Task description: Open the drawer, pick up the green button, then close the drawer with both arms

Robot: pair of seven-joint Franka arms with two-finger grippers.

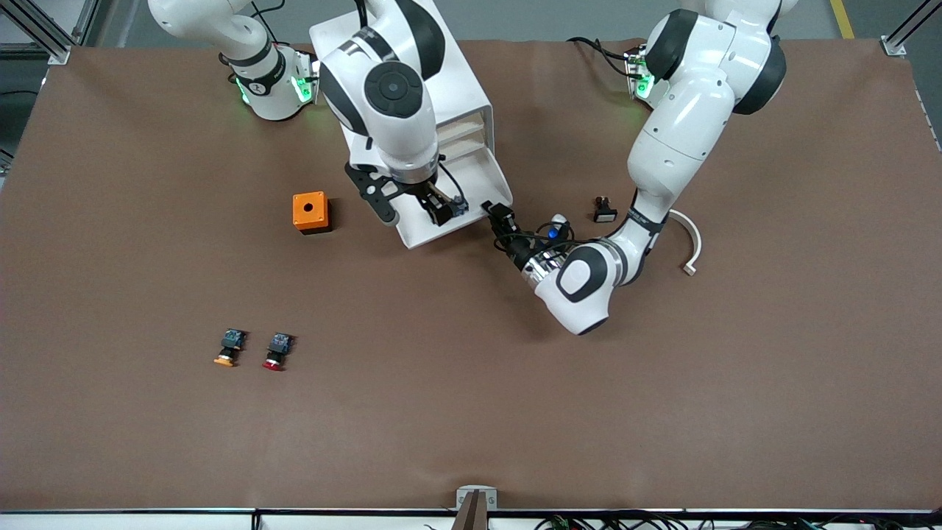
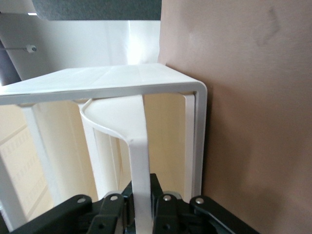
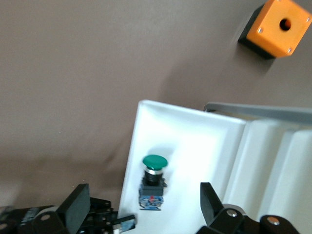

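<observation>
Nearest us lie two spare buttons (image 1: 254, 350). We keep the drawer (image 1: 449, 213) pulled out, left hand (image 2: 142, 207) clamped on its front, and lower the right hand (image 3: 141, 207), fingers apart, squarely astride the button (image 3: 153, 181) lying inside.

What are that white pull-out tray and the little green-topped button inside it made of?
The drawer looks like smooth white plastic: thin moulded walls, rounded corners, a soft sheen. The button seems to have a glossy green plastic cap above a silvery, perhaps metal, ring on a dark plastic body. That is only a guess by eye.
</observation>
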